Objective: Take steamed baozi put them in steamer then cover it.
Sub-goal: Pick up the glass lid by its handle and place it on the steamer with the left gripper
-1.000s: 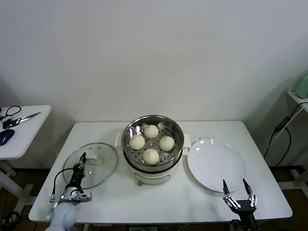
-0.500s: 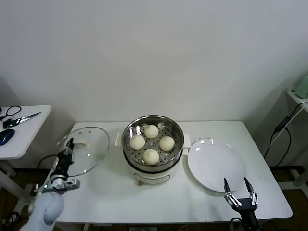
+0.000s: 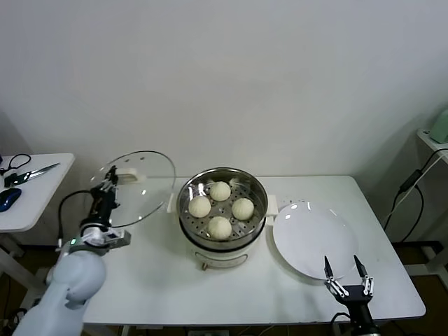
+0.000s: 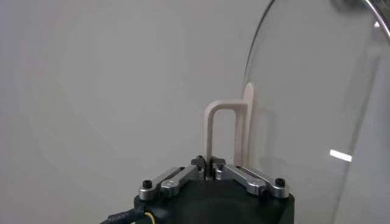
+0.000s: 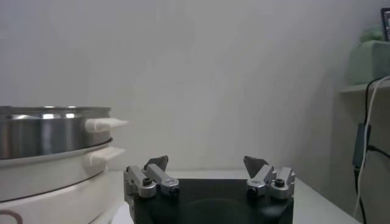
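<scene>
Several cream-white baozi [image 3: 220, 209] lie on the perforated tray inside the steel steamer [image 3: 187, 226] at the table's middle. My left gripper [image 3: 106, 186] is shut on the white handle [image 4: 224, 135] of the clear glass cover [image 3: 140, 187] and holds it tilted in the air, left of the steamer and above the table's left end. In the left wrist view the cover's glass [image 4: 311, 109] fills one side. My right gripper [image 3: 345, 283] is open and empty at the table's front right; its wrist view shows the gripper [image 5: 207, 163] and the steamer's side [image 5: 49, 131].
A flat white plate [image 3: 315, 239] lies right of the steamer. A small side table [image 3: 31, 196] at the far left carries scissors [image 3: 31, 173]. A shelf edge with a cable [image 3: 413, 178] is at the far right.
My left gripper has lifted the cover off the table, raised it up and back, and tilted it toward upright. The right arm has stayed in place.
</scene>
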